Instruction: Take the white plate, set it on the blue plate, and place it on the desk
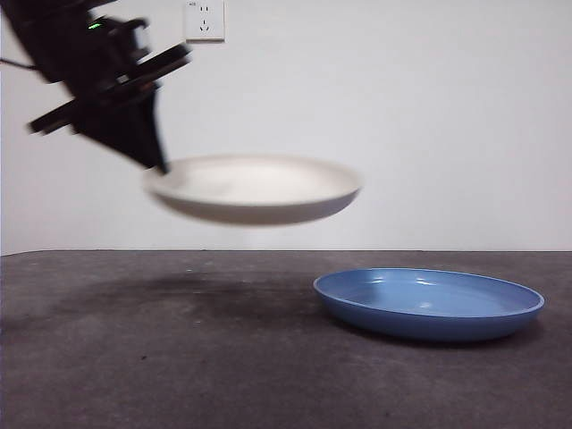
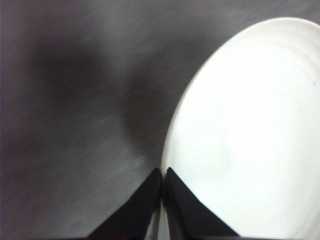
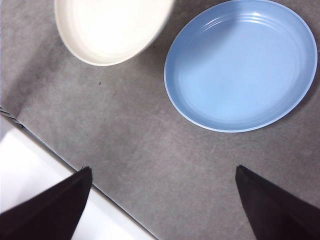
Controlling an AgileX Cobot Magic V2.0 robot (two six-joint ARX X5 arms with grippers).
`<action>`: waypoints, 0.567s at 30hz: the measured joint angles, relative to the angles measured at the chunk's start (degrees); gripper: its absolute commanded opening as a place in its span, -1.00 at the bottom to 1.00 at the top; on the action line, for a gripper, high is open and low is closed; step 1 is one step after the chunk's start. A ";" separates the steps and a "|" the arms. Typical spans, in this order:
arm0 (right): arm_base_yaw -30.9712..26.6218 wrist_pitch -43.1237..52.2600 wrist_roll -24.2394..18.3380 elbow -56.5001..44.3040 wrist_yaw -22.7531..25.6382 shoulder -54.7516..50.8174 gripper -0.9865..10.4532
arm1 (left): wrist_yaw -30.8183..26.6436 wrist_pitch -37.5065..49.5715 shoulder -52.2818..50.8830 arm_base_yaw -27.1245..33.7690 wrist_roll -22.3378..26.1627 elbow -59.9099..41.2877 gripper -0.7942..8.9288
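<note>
Plain white wall [image 1: 429, 116] ran behind the whole scene, evenly lit, with a white power socket [image 1: 205, 20] mounted high near the top edge, left of centre. Wall met a dark grey-brown speckled tabletop [image 1: 179, 357] along a straight horizontal line, and a soft dark shadow patch [image 1: 192, 290] lay on that surface left of centre. In the right wrist view a white surface [image 3: 30, 165] showed beyond the tabletop's edge, a thin dark line between them.

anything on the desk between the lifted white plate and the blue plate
Nothing: in the right wrist view only bare desk separates the white plate from the blue plate. The left pincer holds the white plate's rim.
</note>
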 measured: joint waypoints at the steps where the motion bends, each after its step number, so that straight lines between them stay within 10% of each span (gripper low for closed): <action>1: 0.00 0.00 0.00 0.00 0.00 0.00 -0.02 | 0.04 0.85 0.39 -1.14 -0.63 0.63 -0.82; 17: 0.00 0.09 1.84 0.00 0.02 -4.22 -0.02 | -1.38 1.33 20.98 -12.63 -4.74 16.87 -0.82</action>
